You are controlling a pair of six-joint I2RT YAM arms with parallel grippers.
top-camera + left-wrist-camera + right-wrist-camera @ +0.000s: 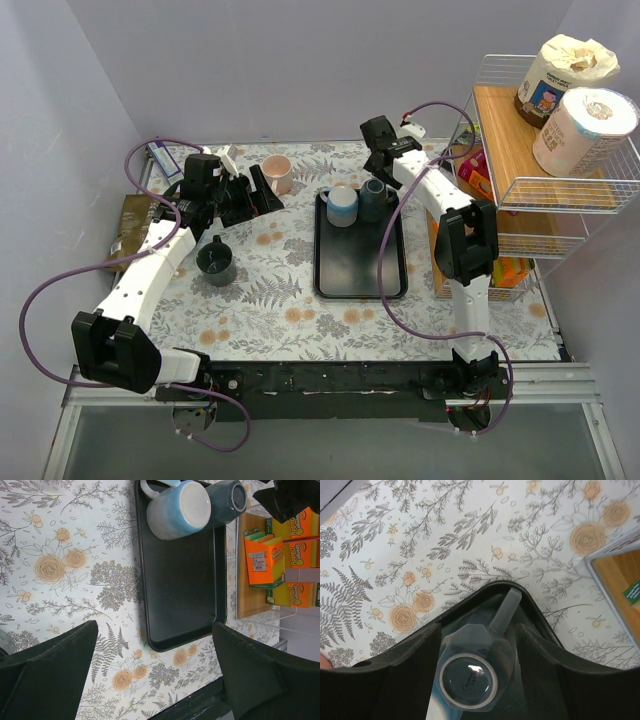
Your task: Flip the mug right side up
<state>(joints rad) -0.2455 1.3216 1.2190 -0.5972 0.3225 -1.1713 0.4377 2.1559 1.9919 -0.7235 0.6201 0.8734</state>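
1. 4 mugs are counted: a dark teal mug (470, 675) and a blue mug (341, 207) on 1 black tray (360, 262), and a pink mug (279, 173) and a dark green mug (217, 262) left of it on the worktop (290, 312).
2. The right gripper (479, 629) is held above the tray's far end, part open astride the dark teal mug. The left gripper (155, 627), left of the tray, is spread wide and empty.
3. The dark teal mug is stood upside down, base ring up.

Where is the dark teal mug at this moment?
Top view: the dark teal mug stands on the tray, at its far end, right of the blue mug.
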